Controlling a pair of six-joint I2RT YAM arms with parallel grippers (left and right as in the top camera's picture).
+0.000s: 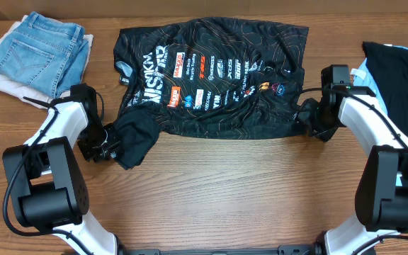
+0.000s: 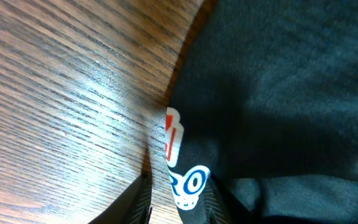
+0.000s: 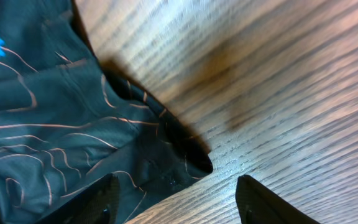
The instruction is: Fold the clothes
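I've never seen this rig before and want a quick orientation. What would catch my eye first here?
The black jersey with big white lettering and sponsor logos dominates, spread across the middle of the table. The left gripper sits at its dark sleeve by the lower left corner, and the right gripper, jaws open, at its right hem corner. Folded blue jeans lie far left, a plain black garment far right.
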